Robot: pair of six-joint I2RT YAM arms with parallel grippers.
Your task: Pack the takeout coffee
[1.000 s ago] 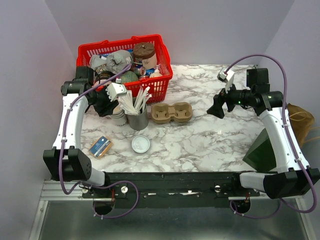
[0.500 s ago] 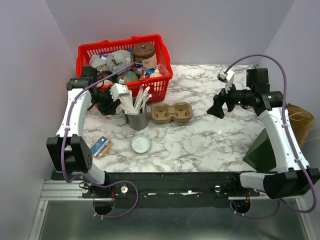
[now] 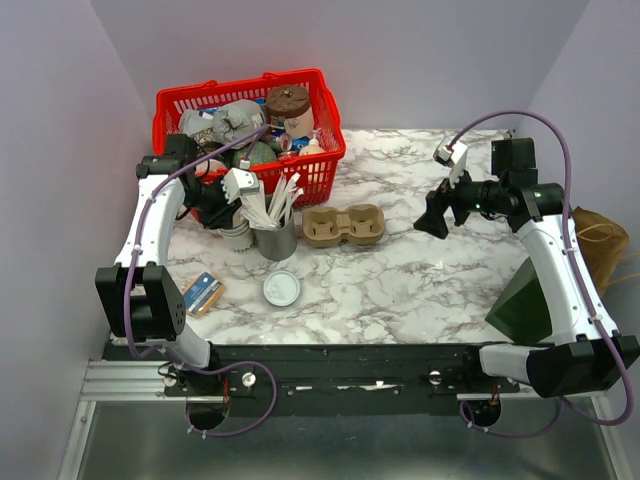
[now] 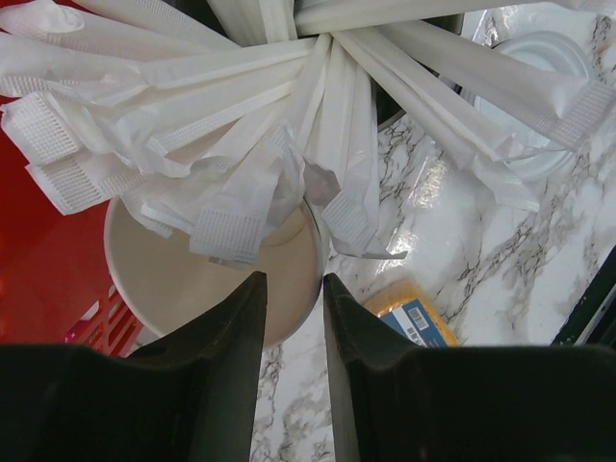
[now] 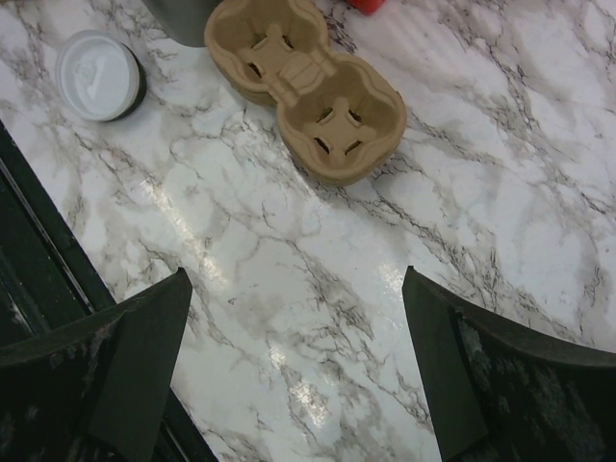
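- Left jaws [image 4: 293, 279]: narrowly apart, astride the rim of a lidless paper cup [image 4: 183, 279]; whether they grip it cannot be told.
- Paper cup: just left of the straw tin [image 3: 275, 240].
- Right jaws [image 5: 295, 274]: wide apart, empty, above the worktop [image 5: 539, 144], well right of the tin.

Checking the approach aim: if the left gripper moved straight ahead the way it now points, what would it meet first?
The lidless paper cup: its rim lies between the left gripper's fingertips, apparently straddled. Wrapped straws fan out just beyond; depth is hard to judge.
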